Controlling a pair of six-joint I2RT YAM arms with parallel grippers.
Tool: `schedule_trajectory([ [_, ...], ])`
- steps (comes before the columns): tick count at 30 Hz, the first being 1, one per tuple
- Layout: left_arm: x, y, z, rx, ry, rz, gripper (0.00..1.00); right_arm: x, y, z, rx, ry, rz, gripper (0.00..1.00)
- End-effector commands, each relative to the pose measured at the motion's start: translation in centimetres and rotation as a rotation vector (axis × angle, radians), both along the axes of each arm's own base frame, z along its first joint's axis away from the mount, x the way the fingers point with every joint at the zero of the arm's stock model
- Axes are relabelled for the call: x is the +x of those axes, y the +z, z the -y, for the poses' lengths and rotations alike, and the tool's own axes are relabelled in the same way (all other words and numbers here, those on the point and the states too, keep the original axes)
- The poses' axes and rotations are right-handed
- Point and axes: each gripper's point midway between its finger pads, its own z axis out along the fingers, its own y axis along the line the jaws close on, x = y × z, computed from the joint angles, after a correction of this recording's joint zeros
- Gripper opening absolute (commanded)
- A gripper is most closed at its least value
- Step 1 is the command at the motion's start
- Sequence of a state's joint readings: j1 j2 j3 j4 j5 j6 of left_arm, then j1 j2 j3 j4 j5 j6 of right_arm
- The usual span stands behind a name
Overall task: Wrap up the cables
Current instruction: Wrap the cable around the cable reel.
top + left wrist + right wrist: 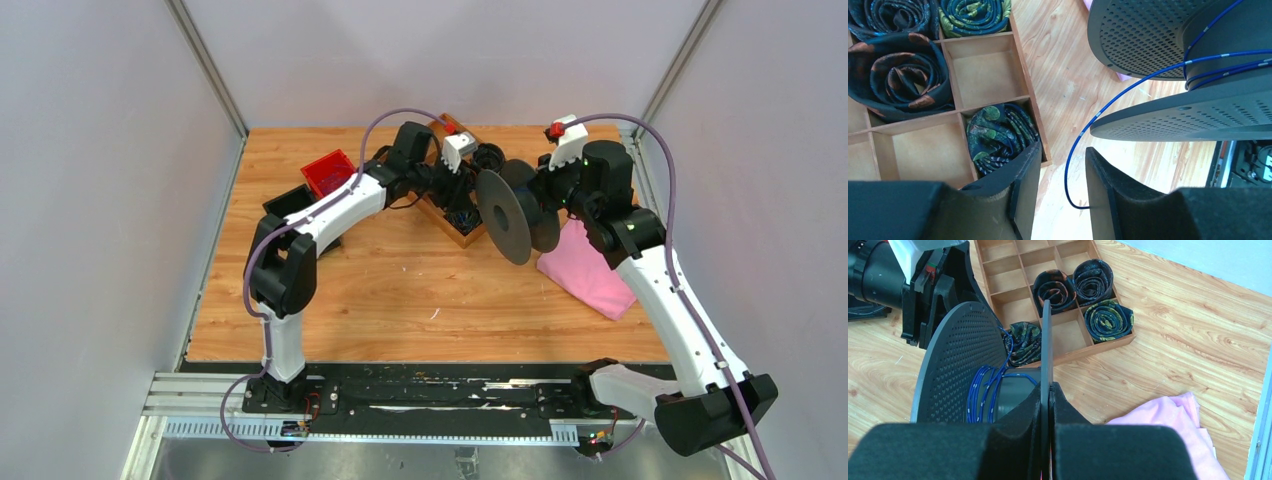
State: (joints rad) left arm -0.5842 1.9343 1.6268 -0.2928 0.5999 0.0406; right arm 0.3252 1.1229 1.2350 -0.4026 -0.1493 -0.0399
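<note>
the left gripper [1063,150] has its fingers apart, with the thin blue cable [1128,90] dropping into the gap and curling toward the finger on the right of that view; nothing is squeezed. the right gripper [1049,386] is clamped on the thin edge of one disc of the dark grey spool [958,360], holding it on edge above the far middle of the table [400,290]. several turns of the cable lie around the spool's core, and one strand runs off it to the left gripper. just left of the spool sits a wooden tray [983,70] with rolled ties [898,75] in some compartments. a pink cloth [1168,425] lies to the right.
</note>
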Motion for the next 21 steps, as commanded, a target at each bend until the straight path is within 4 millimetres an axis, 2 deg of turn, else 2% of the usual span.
schedule_trajectory([
  [1, 0.32, 2.9, -0.01, -0.084, -0.01, -0.007, 0.43, 0.13, 2.2, 0.61, 0.035, -0.02, 0.074, 0.01],
  [8, 0.42, 3.31, -0.39, -0.119, -0.009, -0.046, 0.47, 0.1, 1.94, 0.62, 0.034, -0.018, 0.07, 0.01],
  [21, 0.05, 3.21, 0.2, -0.174, -0.038, -0.128, 0.51, 0.09, 1.83, 0.79, 0.033, -0.022, 0.071, 0.01],
])
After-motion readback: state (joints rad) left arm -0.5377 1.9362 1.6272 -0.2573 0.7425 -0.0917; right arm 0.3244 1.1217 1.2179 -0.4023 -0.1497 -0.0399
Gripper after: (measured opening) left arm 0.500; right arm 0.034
